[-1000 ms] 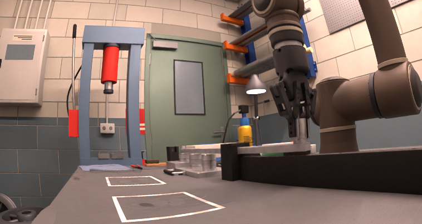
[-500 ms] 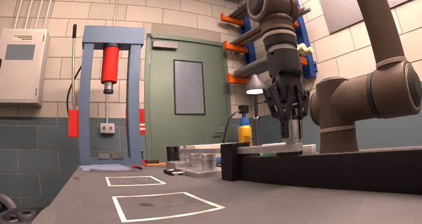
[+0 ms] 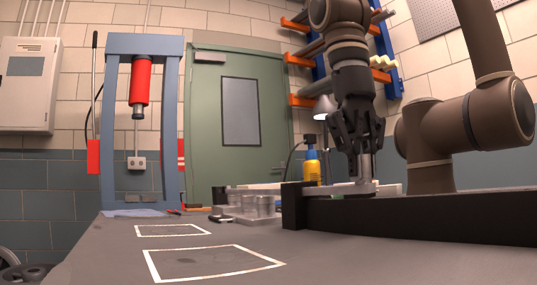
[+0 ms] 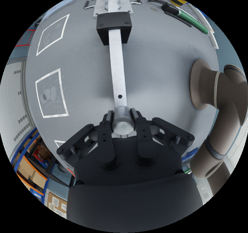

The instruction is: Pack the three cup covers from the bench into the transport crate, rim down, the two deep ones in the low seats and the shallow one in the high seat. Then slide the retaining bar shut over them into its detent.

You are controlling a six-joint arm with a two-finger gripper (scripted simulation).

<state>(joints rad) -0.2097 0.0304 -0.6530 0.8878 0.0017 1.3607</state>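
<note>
At the far end of the bench the transport crate (image 3: pixel 248 210) holds three metal cup covers (image 3: pixel 251 202) in its seats. The retaining bar (image 4: pixel 118 66) is a long flat metal strip. It runs from the crate through a black guide block (image 4: pixel 114 27) toward me. Its near end carries an upright metal knob (image 4: pixel 122 121). My gripper (image 4: pixel 122 121) is closed with a finger on each side of the knob. From the side, the gripper (image 3: pixel 362 170) stands straight down over the bar's end (image 3: pixel 340 189).
Two white-outlined squares (image 3: pixel 212 261) (image 3: pixel 171 229) are marked on the bench at the left. A long black rail (image 3: pixel 420 216) runs along the right side. A yellow bottle (image 3: pixel 311 169) and a lamp (image 3: pixel 323 109) stand behind the bar. The arm's base (image 3: pixel 428 148) is at the right.
</note>
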